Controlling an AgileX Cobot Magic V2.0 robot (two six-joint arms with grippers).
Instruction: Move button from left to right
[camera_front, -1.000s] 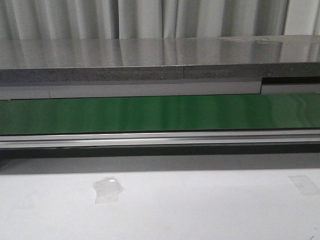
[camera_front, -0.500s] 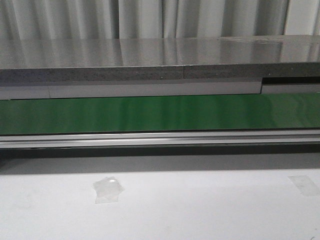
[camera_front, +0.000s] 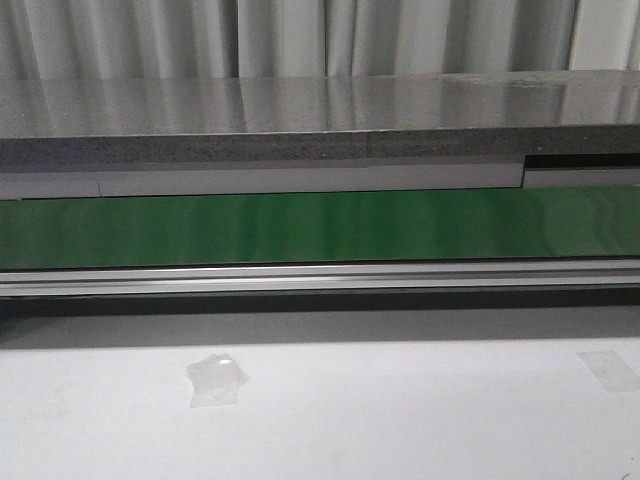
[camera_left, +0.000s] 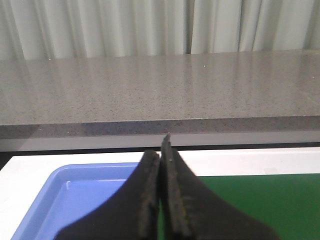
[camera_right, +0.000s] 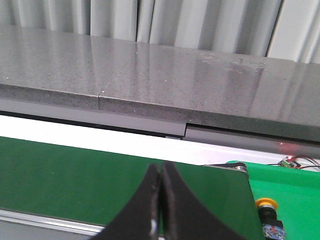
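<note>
The front view shows a long green conveyor belt (camera_front: 320, 228) running across the scene, with a grey stone-like counter (camera_front: 320, 115) behind it and pale curtains beyond. A white table (camera_front: 400, 420) lies in the foreground, carrying two pieces of clear tape (camera_front: 215, 378). Neither arm appears in this view.

In the left wrist view, the left gripper (camera_left: 161, 150) has its two dark fingers pressed together with nothing between them. Beneath it sits a shallow blue tray (camera_left: 65, 195); the part of the tray that can be seen holds nothing, though the fingers hide its near side.

In the right wrist view, the right gripper (camera_right: 160, 175) is likewise closed tight on nothing, above the green belt. The button (camera_right: 269, 214), a yellow-orange cap on a black body, stands on a brighter green surface (camera_right: 290, 190) just past the end of the belt, well apart from the gripper. Thin wires (camera_right: 295, 161) lie near the back of that surface.
</note>
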